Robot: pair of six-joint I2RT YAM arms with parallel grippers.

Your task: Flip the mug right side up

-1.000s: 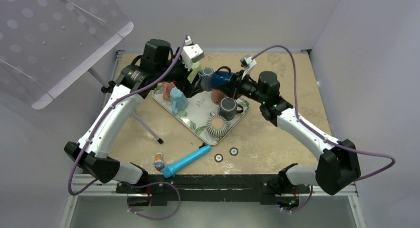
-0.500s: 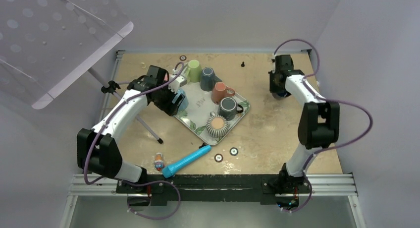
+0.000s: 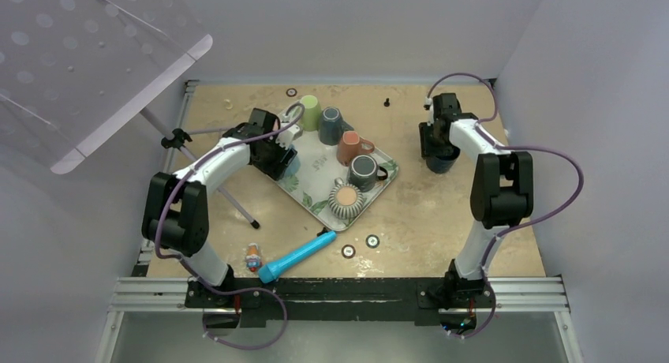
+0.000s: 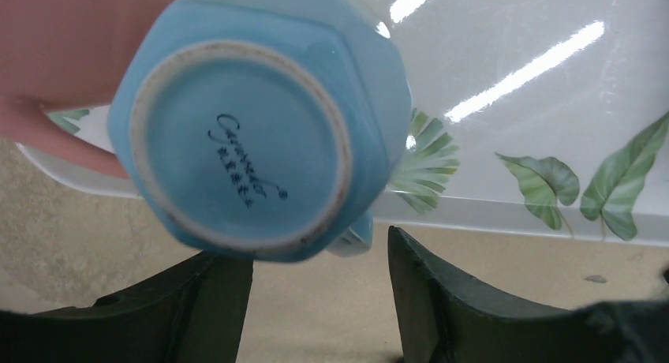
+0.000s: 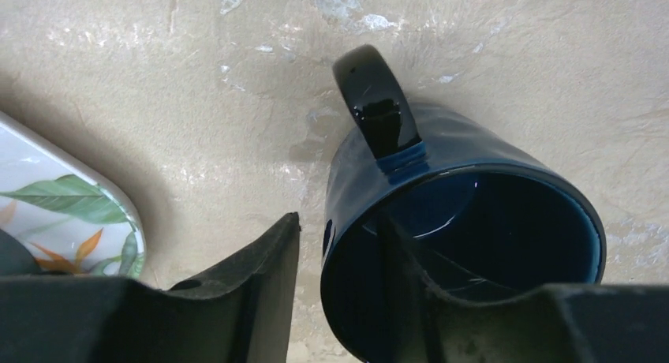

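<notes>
Tabletop (image 3: 410, 221) right of the tray (image 3: 315, 181): your navy mug (image 5: 465, 150) stands mouth-up, right hand (image 5: 339, 225) straddling its wall, apparently loosened.

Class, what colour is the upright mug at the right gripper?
Navy blue mug, best seen in the right wrist view.

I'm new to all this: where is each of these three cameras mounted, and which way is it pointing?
Top external: above and behind the robot, looking down at the table; both whole arms show.
Left wrist: on the left arm, facing down at the upside-down light blue mug on the tray; the left gripper shows, fingers apart.
Right wrist: on the right arm, facing down at the upright dark blue mug; the right gripper straddles its rim.
Shared: all three views catch the tray.
</notes>
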